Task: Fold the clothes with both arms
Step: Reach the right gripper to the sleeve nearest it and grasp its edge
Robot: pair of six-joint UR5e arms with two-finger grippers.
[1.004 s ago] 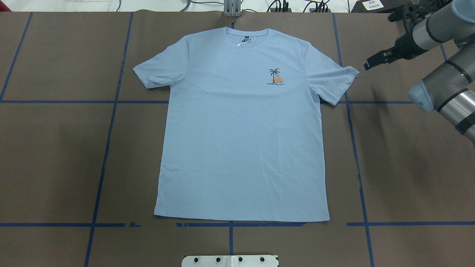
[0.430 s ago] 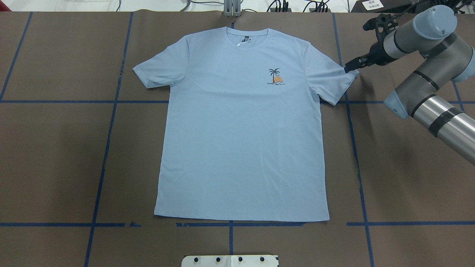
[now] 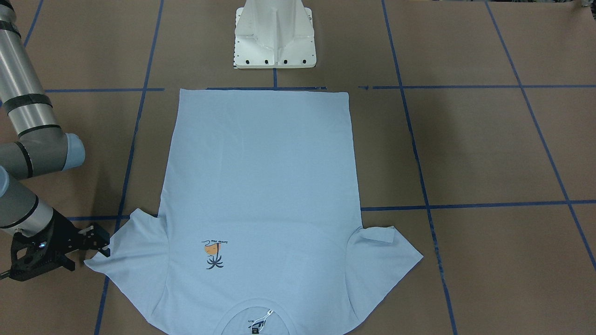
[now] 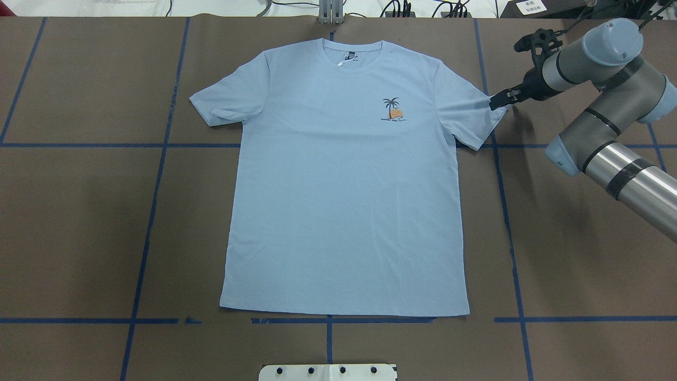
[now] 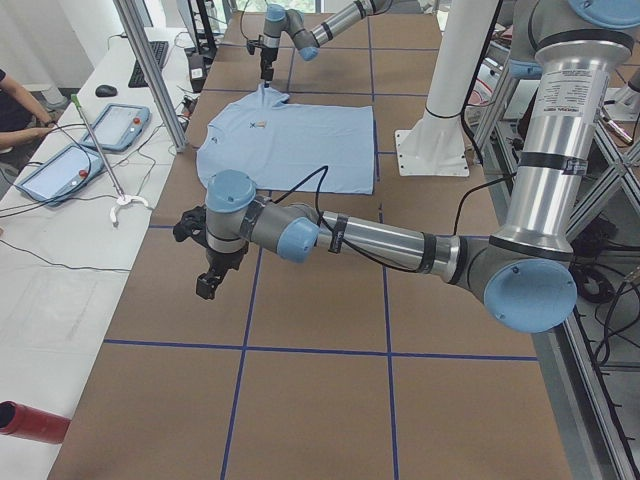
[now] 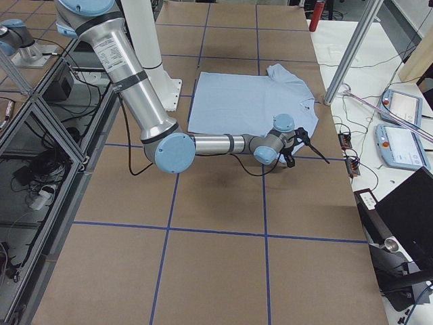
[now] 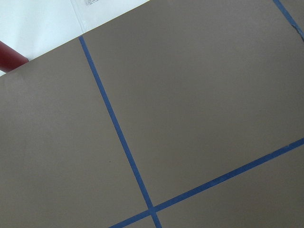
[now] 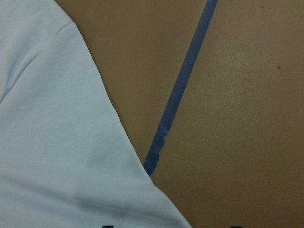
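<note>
The light blue T-shirt [image 4: 344,185] lies flat and face up on the brown table, collar toward the far edge, with the palm print [image 4: 392,110] on the chest. My right gripper [image 4: 498,100] is down at the tip of the shirt's right-hand sleeve [image 4: 476,114]. In the front-facing view the gripper [image 3: 100,243] touches that sleeve corner. In the right wrist view the sleeve edge [image 8: 71,142] runs between two dark fingertips [image 8: 107,226] that stand apart, so the gripper is open. My left gripper [image 5: 207,285] hovers over bare table far from the shirt; I cannot tell its state.
Blue tape lines [image 4: 153,185] grid the table. The white pedestal base [image 3: 274,37] stands at the robot's edge beside the shirt hem. A red cylinder [image 5: 30,422] lies at the near left end. Tablets [image 5: 60,165] and a person's hand [image 5: 40,130] are on the side table.
My right arm has swung left and down. Its gripper went from just right of the sleeve to the sleeve's tip. The shirt has not moved.
</note>
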